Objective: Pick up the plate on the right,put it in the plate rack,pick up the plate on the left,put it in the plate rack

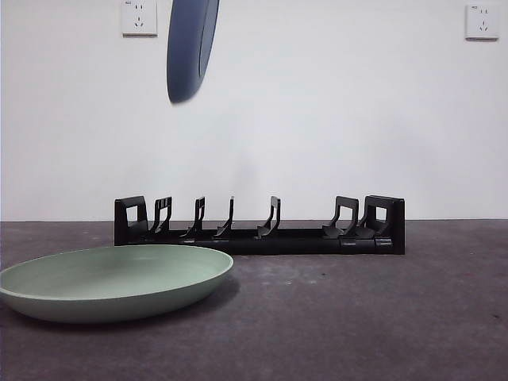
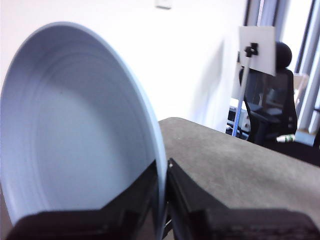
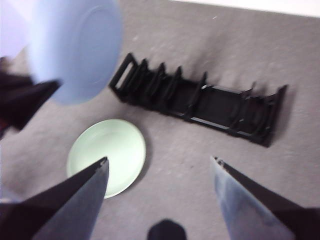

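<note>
Blue plate (image 1: pixel 190 48): smooth, matte, round, faint concentric rings on its inner face. Held on edge in the air, above the left end of the plate rack (image 1: pixel 262 226) and well clear of it. Left gripper (image 2: pixel 162 172) has its black jaws clenched on the plate's thin rim, one jaw on each face.

Plate rack: long, low, black plastic, a row of curved upright prongs between blocky ends. It sits on the counter (image 1: pixel 381 317), a dark, coarse, speckled surface. No plate stands in its slots.

Green plate (image 1: pixel 115 279): pale, shallow, round, matte with a soft rolled rim. Lies flat on the counter, in front of the rack's left end and apart from it.

Right gripper (image 3: pixel 160 172): hangs high over the counter, jaws spread wide, nothing between them; the view is blurred. Below it show the rack, the green plate and the raised blue plate.

White wall behind, two sockets (image 1: pixel 139 17) high up.
</note>
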